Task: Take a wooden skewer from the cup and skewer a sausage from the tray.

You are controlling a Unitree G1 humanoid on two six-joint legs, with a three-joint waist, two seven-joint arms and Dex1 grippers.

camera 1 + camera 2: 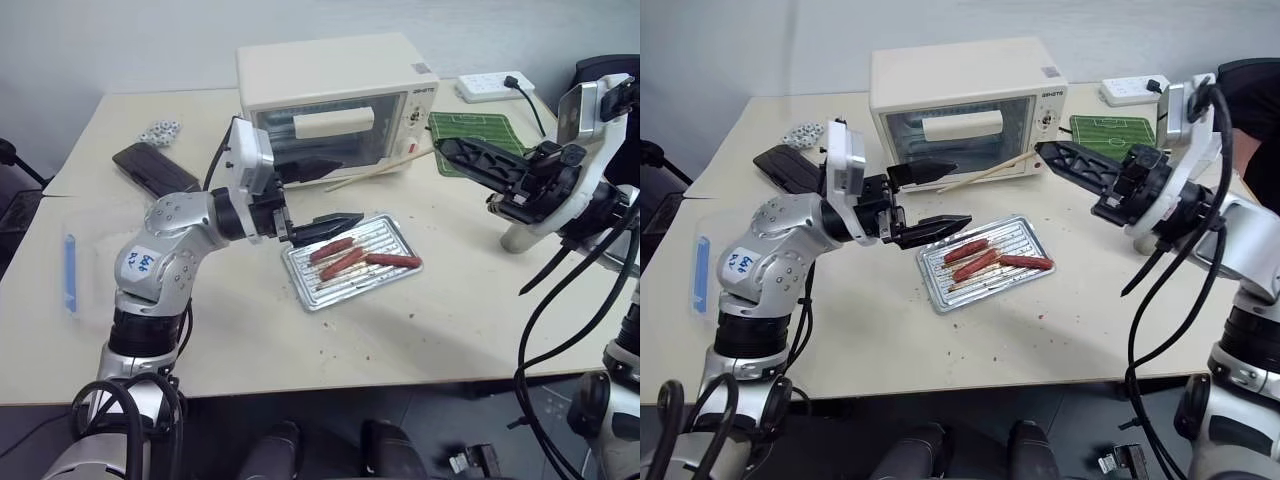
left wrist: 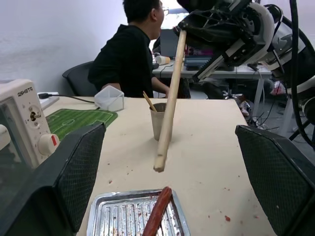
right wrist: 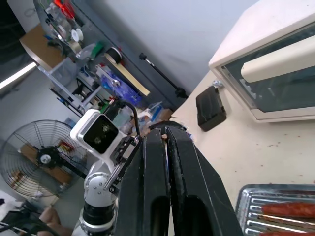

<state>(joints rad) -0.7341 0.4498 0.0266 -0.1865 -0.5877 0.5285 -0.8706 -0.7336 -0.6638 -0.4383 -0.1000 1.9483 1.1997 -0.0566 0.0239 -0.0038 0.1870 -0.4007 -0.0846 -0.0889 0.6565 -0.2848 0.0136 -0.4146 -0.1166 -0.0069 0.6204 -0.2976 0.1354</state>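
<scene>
Right gripper [image 1: 1045, 152], at about two o'clock from the tray [image 1: 930, 282]: fingers pressed together on the butt of the wooden skewer [image 1: 990, 170], held nearly level with its free end toward nine o'clock, across the front of the toaster oven [image 1: 960, 80]. Probably carried so to bring the point round over the food. Left gripper [image 1: 960, 194], at the tray's ten o'clock corner: fingers spread wide and empty, hovering well above the metal, seemingly ready either to steady the stick or to brace a sausage. On the tray's ridged bottom, the sausage [image 1: 1025, 262] toward three o'clock, lying flat and untouched, with two shorter sausages [image 1: 972, 257] side by side toward the middle. Not yet pierced, so likely mid-task. In the left wrist view, the cup [image 2: 158, 120] upright beyond the tray, one more stick leaning in it. Pale beige worktop [image 1: 1090, 320], dusted with crumbs and reddish specks near the tray; green pitch-printed mat [image 1: 1110, 130] and white power strip [image 1: 1130, 90] at one o'clock, black case [image 1: 780, 165] at ten. Beyond, a seated person [image 2: 128, 54], cluttered shelves and a floor fan [image 3: 39, 152].
</scene>
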